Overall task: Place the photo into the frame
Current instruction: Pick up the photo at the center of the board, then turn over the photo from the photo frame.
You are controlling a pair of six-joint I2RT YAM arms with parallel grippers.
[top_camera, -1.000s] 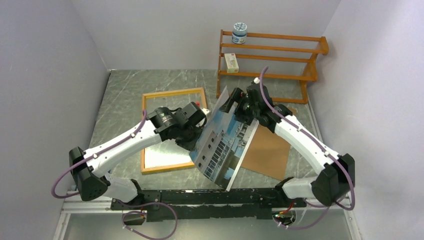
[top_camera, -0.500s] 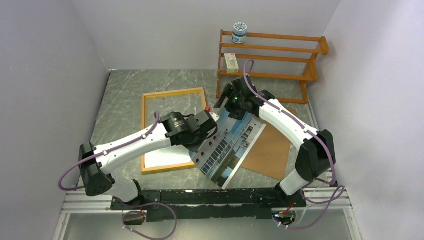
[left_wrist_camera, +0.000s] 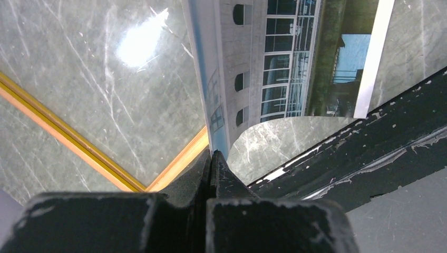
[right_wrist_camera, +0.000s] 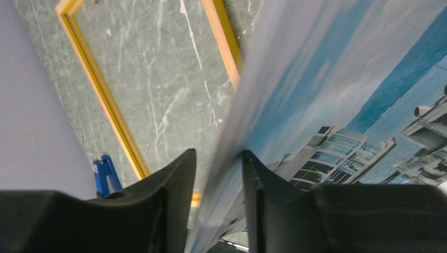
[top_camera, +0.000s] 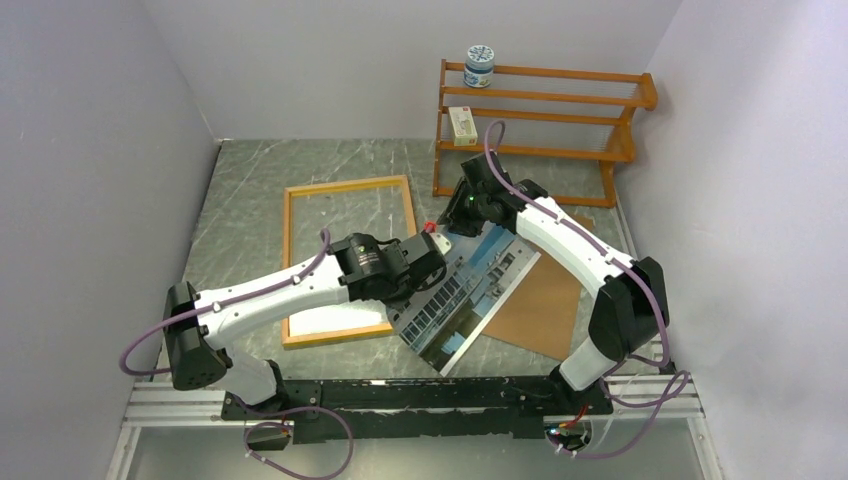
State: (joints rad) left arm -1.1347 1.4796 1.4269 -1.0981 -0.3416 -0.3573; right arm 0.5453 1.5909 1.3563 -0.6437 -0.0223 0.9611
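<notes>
The photo [top_camera: 470, 300], a building against blue sky, is held tilted between the frame and the brown board. Its left edge is pinched in my left gripper [top_camera: 425, 262], which is shut on it; the left wrist view shows the print [left_wrist_camera: 274, 63] rising from the closed tips [left_wrist_camera: 212, 155]. My right gripper [top_camera: 455, 215] is at the photo's far corner. In the right wrist view its fingers [right_wrist_camera: 179, 174] stand apart on either side of the photo's edge [right_wrist_camera: 327, 95], with a gap on the left side. The frame [top_camera: 290, 240] lies flat, a yellow-orange rectangle [right_wrist_camera: 100, 89] around bare table.
A brown cardboard board [top_camera: 545, 300] lies under the photo's right side. An orange wooden shelf rack [top_camera: 545, 120] stands at the back right with a jar [top_camera: 480, 65] and a small box [top_camera: 462, 123]. A blue clip [right_wrist_camera: 105, 171] sits beside the frame. A black rail [top_camera: 420, 395] runs along the near edge.
My right arm has shifted slightly at the photo's far corner and its jaws have narrowed around the edge. The photo has dropped to a flatter tilt. My left gripper has shifted slightly right, still holding it.
</notes>
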